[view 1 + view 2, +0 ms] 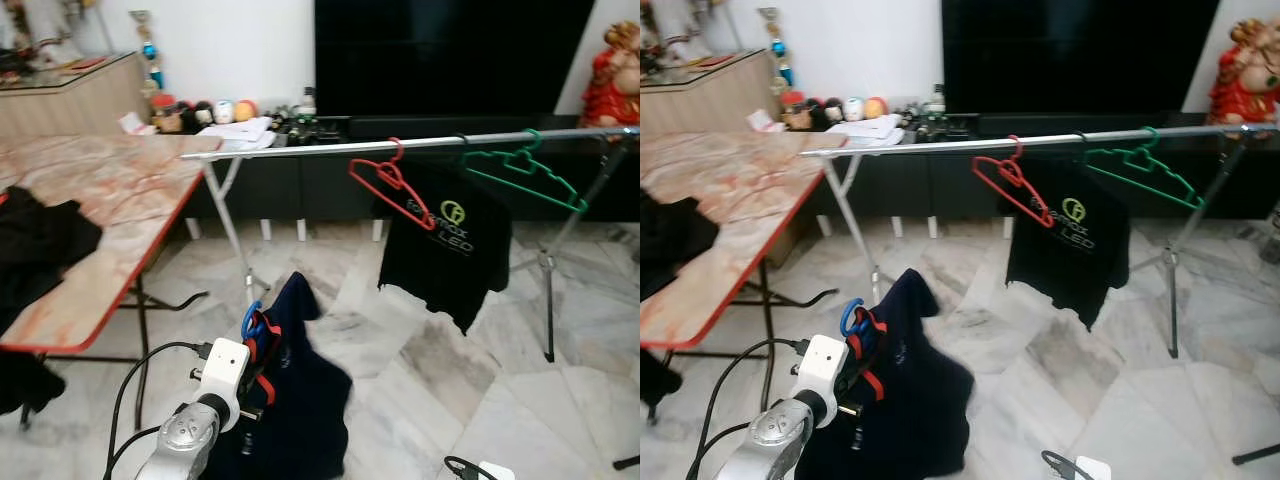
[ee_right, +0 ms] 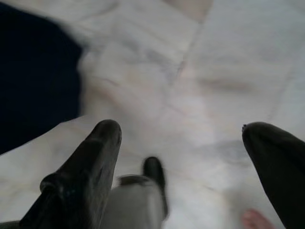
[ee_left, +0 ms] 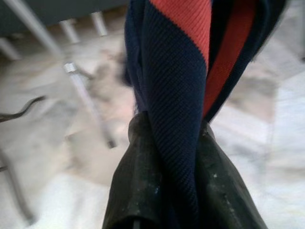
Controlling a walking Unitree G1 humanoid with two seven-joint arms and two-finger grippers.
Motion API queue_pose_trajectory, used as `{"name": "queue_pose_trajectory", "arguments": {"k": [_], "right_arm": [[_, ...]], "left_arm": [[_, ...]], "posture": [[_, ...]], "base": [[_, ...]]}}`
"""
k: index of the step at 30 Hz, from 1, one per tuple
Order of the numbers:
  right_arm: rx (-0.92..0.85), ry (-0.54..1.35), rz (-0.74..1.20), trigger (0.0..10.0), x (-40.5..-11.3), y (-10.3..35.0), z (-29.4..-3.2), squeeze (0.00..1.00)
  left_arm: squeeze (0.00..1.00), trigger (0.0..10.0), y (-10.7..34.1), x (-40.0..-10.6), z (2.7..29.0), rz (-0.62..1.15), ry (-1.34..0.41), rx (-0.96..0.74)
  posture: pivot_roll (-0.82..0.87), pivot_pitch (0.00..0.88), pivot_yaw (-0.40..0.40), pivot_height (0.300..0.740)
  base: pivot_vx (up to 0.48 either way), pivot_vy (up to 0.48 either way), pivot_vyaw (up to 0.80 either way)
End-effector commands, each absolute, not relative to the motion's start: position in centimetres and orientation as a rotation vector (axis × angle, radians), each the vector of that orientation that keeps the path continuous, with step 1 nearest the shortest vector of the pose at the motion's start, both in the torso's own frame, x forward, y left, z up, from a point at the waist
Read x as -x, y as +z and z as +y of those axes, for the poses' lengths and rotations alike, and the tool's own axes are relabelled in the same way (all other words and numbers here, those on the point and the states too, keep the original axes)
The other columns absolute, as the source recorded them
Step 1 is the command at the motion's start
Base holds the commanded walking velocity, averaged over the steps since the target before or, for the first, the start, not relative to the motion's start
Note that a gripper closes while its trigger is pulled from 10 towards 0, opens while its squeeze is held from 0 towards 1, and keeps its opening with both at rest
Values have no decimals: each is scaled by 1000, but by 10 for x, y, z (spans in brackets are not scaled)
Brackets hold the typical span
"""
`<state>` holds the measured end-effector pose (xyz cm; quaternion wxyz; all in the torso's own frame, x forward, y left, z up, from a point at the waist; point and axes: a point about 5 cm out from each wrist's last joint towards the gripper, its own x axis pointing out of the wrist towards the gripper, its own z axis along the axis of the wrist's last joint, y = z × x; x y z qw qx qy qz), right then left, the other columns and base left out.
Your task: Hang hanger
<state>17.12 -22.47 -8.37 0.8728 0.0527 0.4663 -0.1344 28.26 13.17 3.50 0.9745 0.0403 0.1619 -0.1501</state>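
Note:
My left gripper [image 3: 171, 129] is shut on the navy collar with red trim of a navy shirt [image 1: 295, 400]. The shirt hangs from a blue hanger [image 1: 252, 320] just above the gripper, low and to the left of the rail. The silver clothes rail [image 1: 400, 146] crosses the room ahead at about waist height. On it hang a red hanger [image 1: 390, 180], a green hanger [image 1: 520, 170] and a black printed T-shirt [image 1: 445, 245]. The rail's left part is bare. My right gripper [image 2: 181, 129] hangs open over the marble floor, with nothing between its fingers.
A marble-patterned table with a red edge [image 1: 110, 190] stands on the left with black clothes [image 1: 40, 250] on it. The rack's crossed legs [image 1: 235, 240] stand beside it. A dark TV cabinet [image 1: 440, 60] runs behind the rail. Marble floor [image 1: 430, 370] lies between me and the rack.

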Motion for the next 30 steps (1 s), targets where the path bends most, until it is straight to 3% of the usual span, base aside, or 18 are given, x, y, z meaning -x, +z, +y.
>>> {"name": "queue_pose_trajectory", "arguments": {"k": [1,28,30], "right_arm": [[-109,-248,956,10000,-180,-81,-218,0],[-77,-219,965,10000,-180,-81,-218,0],[-68,-208,968,10000,-181,-81,-218,0]], "left_arm": [[0,10000,47,-290,142,281,-276,-96],[0,10000,43,-290,141,297,-264,-75],[0,10000,42,-290,144,289,-221,-12]], "posture": [[-11,0,43,740],[-21,0,46,740],[-20,0,44,740]], "base": [[382,0,0],[411,0,0],[0,0,0]]}}
